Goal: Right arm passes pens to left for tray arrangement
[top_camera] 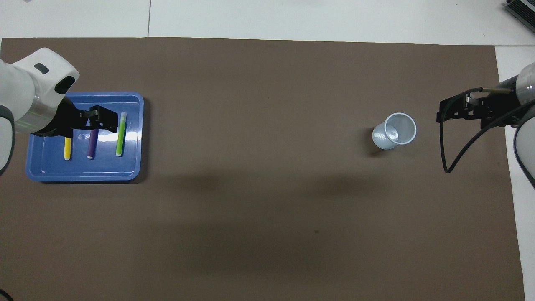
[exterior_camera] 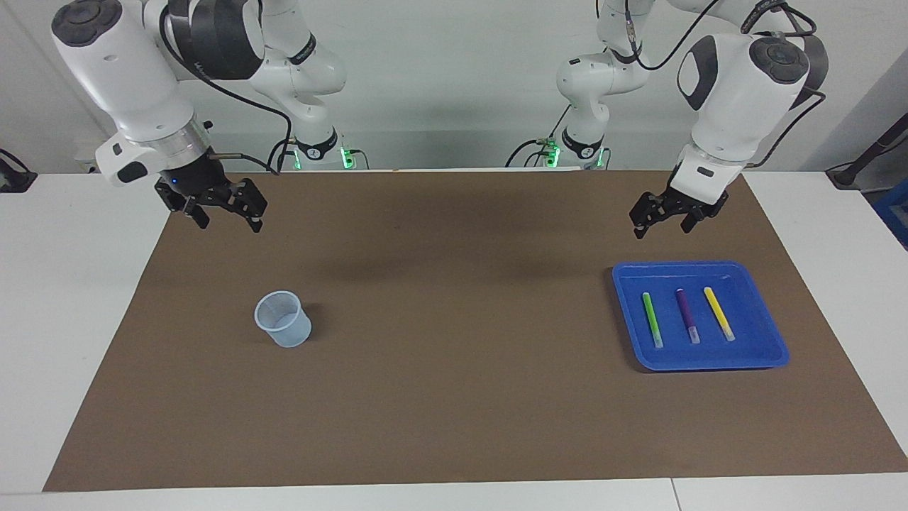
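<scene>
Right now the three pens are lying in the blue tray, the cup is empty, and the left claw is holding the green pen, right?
Not quite. The left claw holds nothing: the facing view shows it open in the air, clear of the blue tray. The green pen lies in the tray beside the purple pen and the yellow pen. The cup does look empty.

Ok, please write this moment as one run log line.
pens: three in blue tray | left tool: open, empty | right tool: open, waiting

Bright, even overhead light; soft shadows (glare on tray (top_camera: 129, 136)).
</scene>
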Tool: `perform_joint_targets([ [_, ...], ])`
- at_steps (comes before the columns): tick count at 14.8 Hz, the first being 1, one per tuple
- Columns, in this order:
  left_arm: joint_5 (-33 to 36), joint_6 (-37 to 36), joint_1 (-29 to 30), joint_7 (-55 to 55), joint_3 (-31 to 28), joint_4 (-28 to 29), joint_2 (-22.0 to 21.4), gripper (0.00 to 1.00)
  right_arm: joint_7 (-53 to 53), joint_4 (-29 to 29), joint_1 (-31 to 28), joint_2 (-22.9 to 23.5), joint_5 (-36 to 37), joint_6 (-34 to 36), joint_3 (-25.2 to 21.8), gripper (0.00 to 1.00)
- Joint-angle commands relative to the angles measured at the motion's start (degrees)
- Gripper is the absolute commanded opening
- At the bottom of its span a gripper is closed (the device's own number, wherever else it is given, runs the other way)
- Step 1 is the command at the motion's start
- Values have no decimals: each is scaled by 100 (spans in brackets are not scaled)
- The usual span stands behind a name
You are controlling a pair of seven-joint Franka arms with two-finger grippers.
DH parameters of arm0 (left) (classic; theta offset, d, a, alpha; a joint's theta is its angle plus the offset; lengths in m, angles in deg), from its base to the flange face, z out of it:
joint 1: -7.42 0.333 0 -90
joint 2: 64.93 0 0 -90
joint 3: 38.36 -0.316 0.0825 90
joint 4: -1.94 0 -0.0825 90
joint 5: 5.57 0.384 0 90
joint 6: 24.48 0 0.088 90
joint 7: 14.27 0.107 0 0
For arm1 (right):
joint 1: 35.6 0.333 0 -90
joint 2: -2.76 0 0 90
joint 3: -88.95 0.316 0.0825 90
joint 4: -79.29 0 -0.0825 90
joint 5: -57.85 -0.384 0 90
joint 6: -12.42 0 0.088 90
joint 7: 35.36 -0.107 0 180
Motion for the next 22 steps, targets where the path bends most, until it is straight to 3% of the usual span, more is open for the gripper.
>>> perform_joint_targets([
  [1,8,-178,-356,38,-419,-135,-10,100,102,-86,-37,-110,120,96,49,100],
  [7,113,-486,-507,292,-552,-162,-80,100,102,-86,-37,-110,120,96,49,100],
  [22,122,-328,-630,319,-526,-144,-62,100,93,-121,7,-128,120,87,93,100],
])
